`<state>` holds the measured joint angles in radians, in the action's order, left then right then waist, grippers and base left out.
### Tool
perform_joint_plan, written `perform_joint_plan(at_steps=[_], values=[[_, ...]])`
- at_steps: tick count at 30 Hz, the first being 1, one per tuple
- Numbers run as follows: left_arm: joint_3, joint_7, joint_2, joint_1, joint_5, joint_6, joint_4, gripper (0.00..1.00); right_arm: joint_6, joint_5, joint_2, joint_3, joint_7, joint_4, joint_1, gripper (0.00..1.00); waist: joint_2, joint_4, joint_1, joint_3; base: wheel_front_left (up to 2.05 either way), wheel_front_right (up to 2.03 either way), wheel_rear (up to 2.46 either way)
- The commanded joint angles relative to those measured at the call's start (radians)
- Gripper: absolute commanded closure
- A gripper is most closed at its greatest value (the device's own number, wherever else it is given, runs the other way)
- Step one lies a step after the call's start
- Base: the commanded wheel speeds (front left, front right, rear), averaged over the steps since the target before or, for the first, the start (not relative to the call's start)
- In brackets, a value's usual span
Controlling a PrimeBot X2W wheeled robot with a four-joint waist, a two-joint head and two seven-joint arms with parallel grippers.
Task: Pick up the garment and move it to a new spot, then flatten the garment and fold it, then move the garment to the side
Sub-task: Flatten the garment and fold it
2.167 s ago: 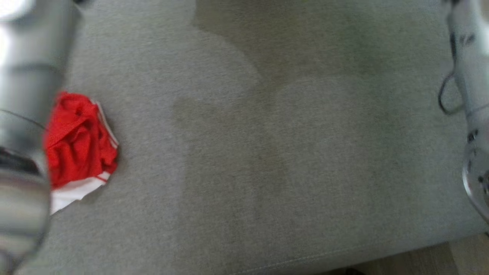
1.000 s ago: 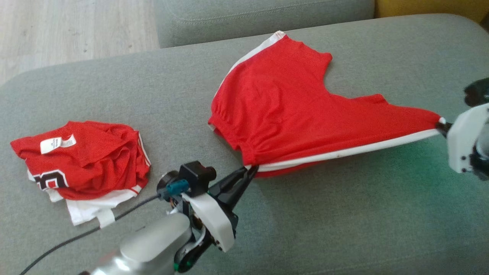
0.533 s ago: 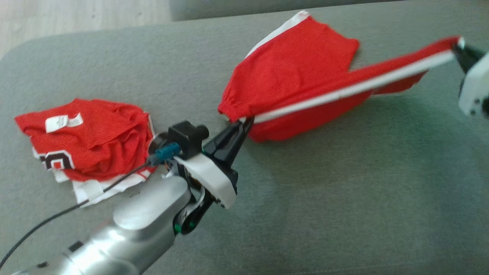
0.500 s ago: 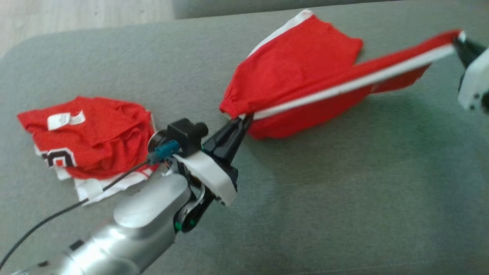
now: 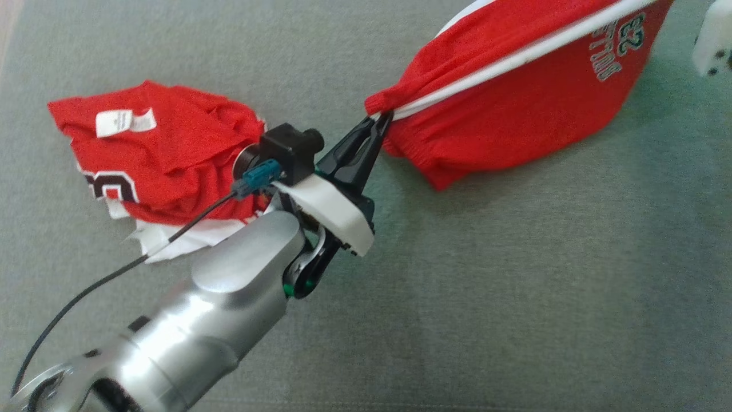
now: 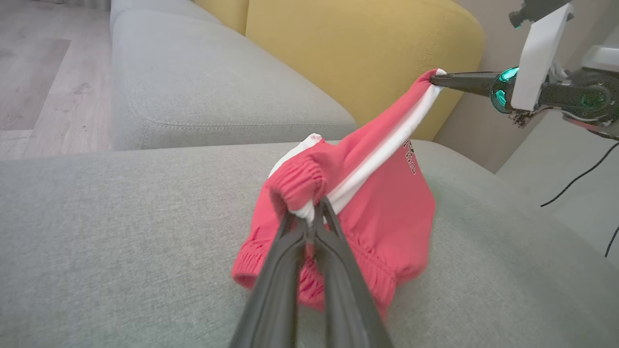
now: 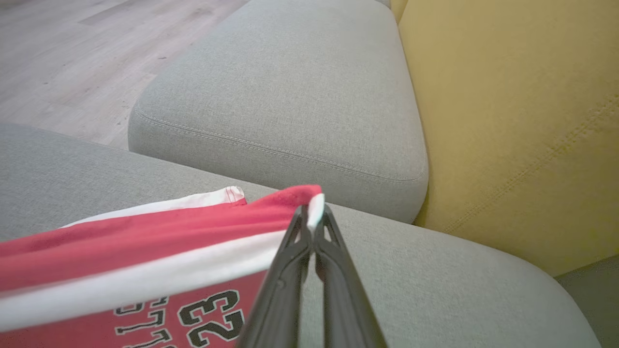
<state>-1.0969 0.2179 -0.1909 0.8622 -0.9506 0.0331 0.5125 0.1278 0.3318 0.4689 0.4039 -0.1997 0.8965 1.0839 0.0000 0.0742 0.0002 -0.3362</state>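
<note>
The garment (image 5: 514, 109) is a pair of red shorts with a white side stripe and a printed "23". It hangs stretched between my two grippers above the grey sofa cushion (image 5: 514, 274), its lower edge near or on the fabric. My left gripper (image 5: 384, 117) is shut on the elastic waistband corner, seen up close in the left wrist view (image 6: 314, 212). My right gripper (image 7: 312, 212) is shut on the far end of the white stripe, held higher; the left wrist view shows it (image 6: 435, 79) at upper right. In the right wrist view the garment (image 7: 121, 251) shows its number.
A second red garment (image 5: 166, 154) with white trim and a label lies crumpled on the cushion, just left of my left wrist. A yellow backrest (image 6: 362, 53) rises behind, with another grey cushion (image 7: 290, 96) and wooden floor (image 6: 43, 72) beyond.
The head camera has shifted. Both grippers have lifted the striped edge, so the shorts now hang from it with the printed side showing, no longer spread flat.
</note>
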Motion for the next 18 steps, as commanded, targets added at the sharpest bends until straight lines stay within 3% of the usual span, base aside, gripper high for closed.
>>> perform_joint_plan(at_steps=[1, 9, 18], values=[[0.04, 0.013, -0.01, 0.044, 0.001, -0.007, -0.007, 1.0, 0.003, -0.013, 0.001, -0.008, 0.016, -0.01, 0.032, 1.0, 0.0, 0.035, -0.0002, -0.039, 0.0, 0.0, 0.0], [0.04, 0.021, 0.066, 0.127, 0.015, -0.042, 0.066, 1.0, 0.003, -0.084, -0.016, -0.036, 0.078, 0.113, 0.154, 1.0, 0.0, 0.097, -0.0002, -0.12, 0.0, 0.0, 0.0], [0.04, 0.031, 0.11, 0.181, 0.026, -0.071, 0.125, 1.0, 0.003, -0.128, -0.034, -0.061, 0.101, 0.237, 0.247, 1.0, 0.0, 0.142, -0.0002, -0.172, 0.0, 0.0, 0.0]])
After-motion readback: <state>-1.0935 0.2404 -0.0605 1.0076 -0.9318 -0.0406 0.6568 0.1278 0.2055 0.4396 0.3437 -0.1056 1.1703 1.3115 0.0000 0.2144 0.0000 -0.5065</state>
